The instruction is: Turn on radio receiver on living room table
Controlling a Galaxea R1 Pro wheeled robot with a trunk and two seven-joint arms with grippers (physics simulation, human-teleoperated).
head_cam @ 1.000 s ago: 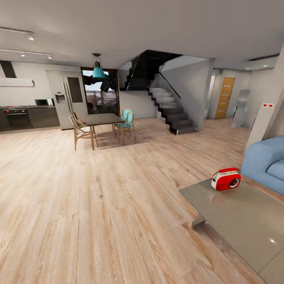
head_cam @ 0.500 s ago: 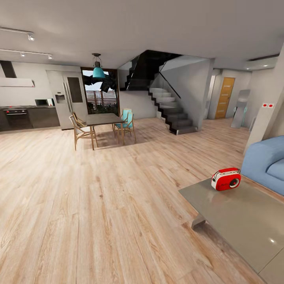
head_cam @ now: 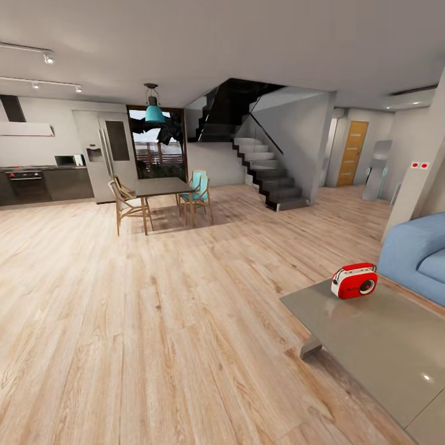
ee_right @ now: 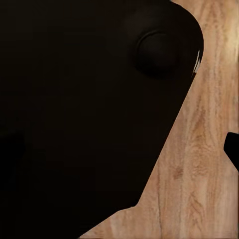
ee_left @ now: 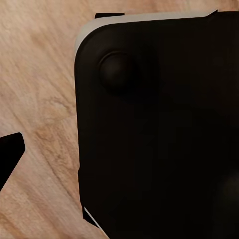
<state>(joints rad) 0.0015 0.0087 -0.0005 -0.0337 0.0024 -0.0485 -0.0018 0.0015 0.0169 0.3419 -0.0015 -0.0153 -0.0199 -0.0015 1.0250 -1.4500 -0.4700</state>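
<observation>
- One radio receiver [head_cam: 354, 281] stands upright near the far corner of the low grey table [head_cam: 371, 346], just before the blue sofa [head_cam: 417, 253].
- It looks light, rigid and smooth-shelled, so a hard push could slide or tip it.
- Better a gentle press on a control than a grasp; the slim top handle suits lifting.
- Whether either gripper is open or closed, I cannot tell.

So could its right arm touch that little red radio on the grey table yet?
Probably not. The red radio sits at the coffee table's far corner beside the blue sofa, across open wooden floor, with no arm near it.
</observation>
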